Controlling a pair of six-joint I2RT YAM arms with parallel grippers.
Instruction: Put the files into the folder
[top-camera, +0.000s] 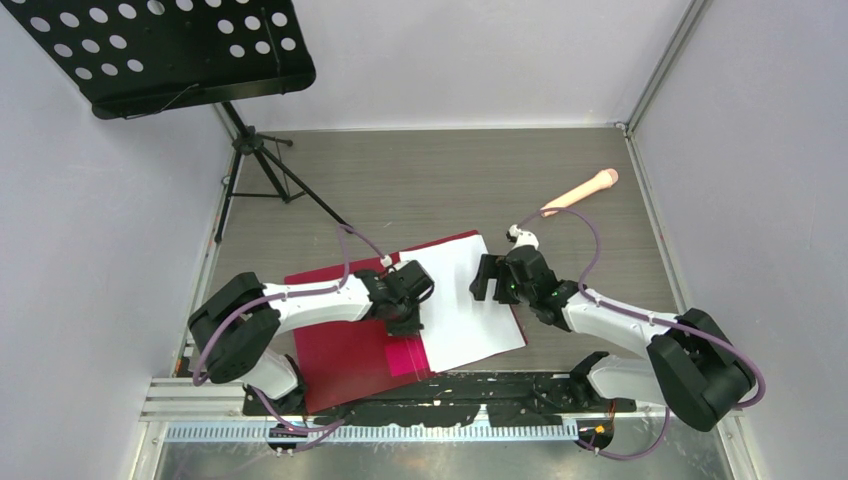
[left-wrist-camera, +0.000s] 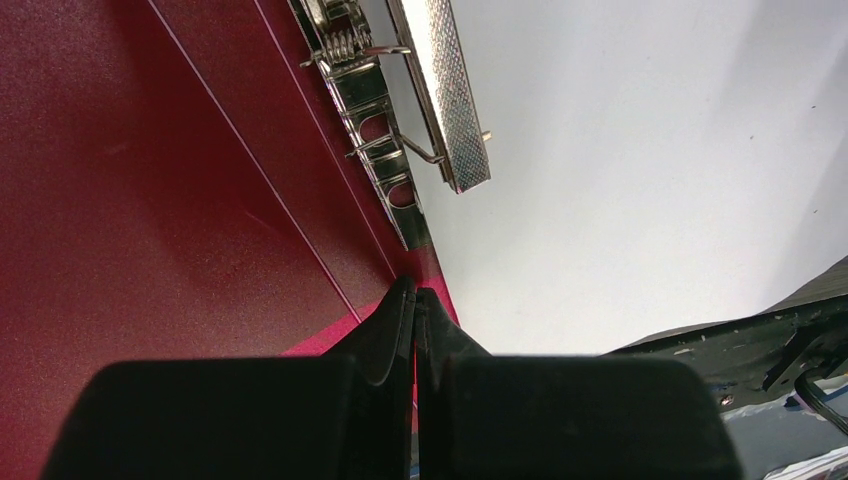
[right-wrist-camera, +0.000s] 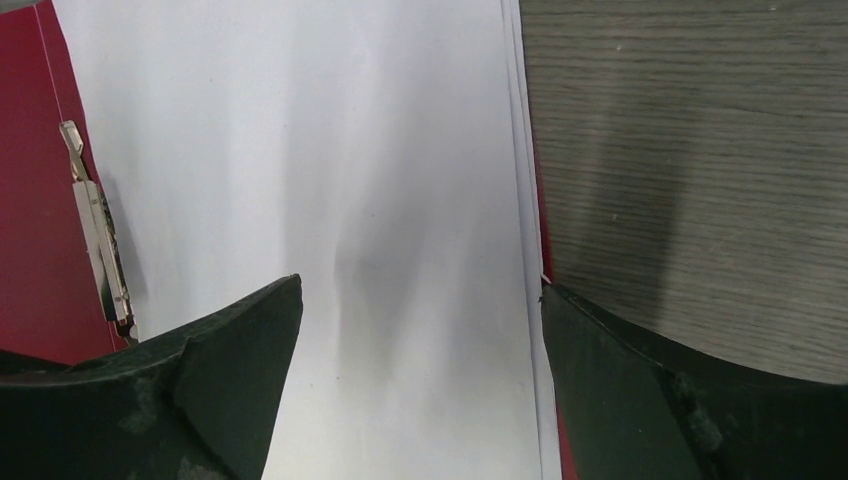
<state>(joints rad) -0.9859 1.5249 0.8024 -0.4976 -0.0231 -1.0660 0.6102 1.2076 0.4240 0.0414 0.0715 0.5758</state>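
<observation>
- Music stand (top-camera: 170, 50): at the far left corner, on a tripod, well apart from the work.
- Folder (top-camera: 340, 350): lies open and flat on the table (top-camera: 450, 180) at the near middle. The bare red left half carries a pink patch (top-camera: 405, 357) by the spine.
- Left gripper (top-camera: 405, 318): set over the spine, tips down at the near end of the metal clip (left-wrist-camera: 380, 110). Jaws clenched, fingers (left-wrist-camera: 390, 330) pressed together. A thin red sliver shows in the slit; it cannot be told whether anything is pinched.
- Files (top-camera: 470, 300): white sheets lying flat on the folder's right half, left edge beside the clip, a narrow red margin showing along the right edge.
- Right gripper (top-camera: 487, 280): above the files near their right edge. Jaws released and spread wide, holding nothing; one finger (right-wrist-camera: 230, 380) is over paper, the other over the table's edge of the sheets.
- Beige stick (top-camera: 582, 191): lies on the table far right, well apart from the folder.
</observation>
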